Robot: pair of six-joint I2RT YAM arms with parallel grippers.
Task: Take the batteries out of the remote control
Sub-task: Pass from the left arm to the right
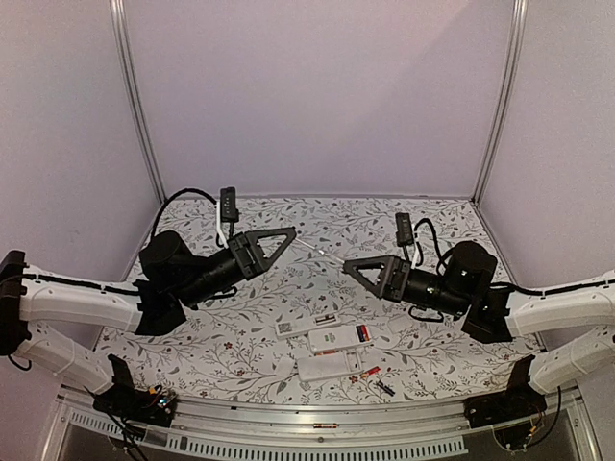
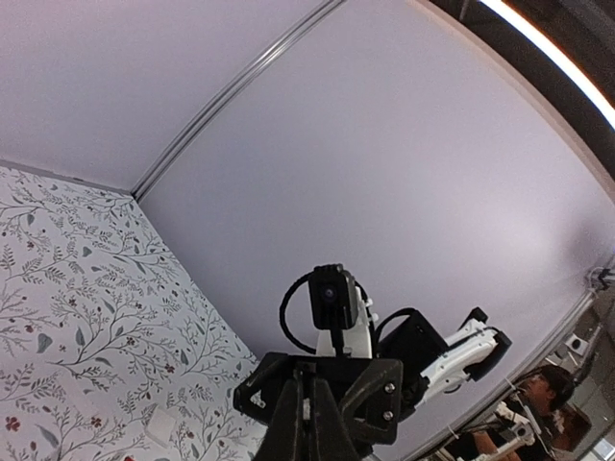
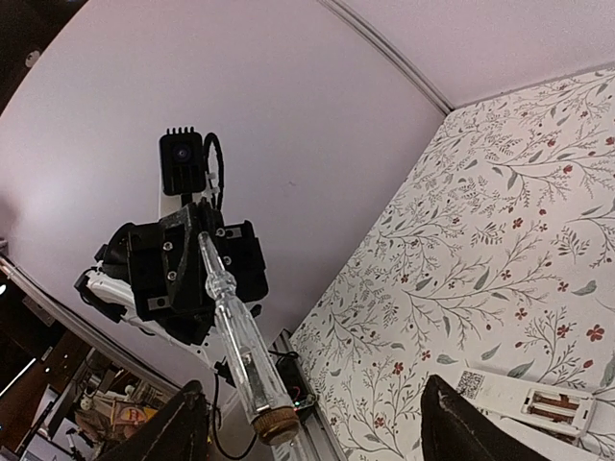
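Batteries (image 1: 371,370) lie loose on the floral table (image 1: 221,331), a red-orange cell and a dark one close together near the front edge, just right of three white remote pieces (image 1: 329,366) grouped front and centre. One more thin red-orange cell (image 1: 322,424) sits on the metal rail (image 1: 413,421) beyond the table's front edge. In the right wrist view one remote (image 3: 538,403) lies face down with its battery bay uncovered.

Both arms hang above the table's middle, tips facing each other, well clear of the remotes below. The left gripper (image 1: 291,233) is pressed together on the tip of a clear pen-like stick (image 3: 235,331), which reaches across toward the other arm. The right gripper (image 1: 351,267) stands spread, its fingers (image 3: 461,427) wide apart; the stick's capped end lies between them, nearer one finger, and whether it touches I cannot tell.

Floral cloth shows between the grippers and the back wall (image 1: 317,96). Side walls with metal posts close in the left and right edges.
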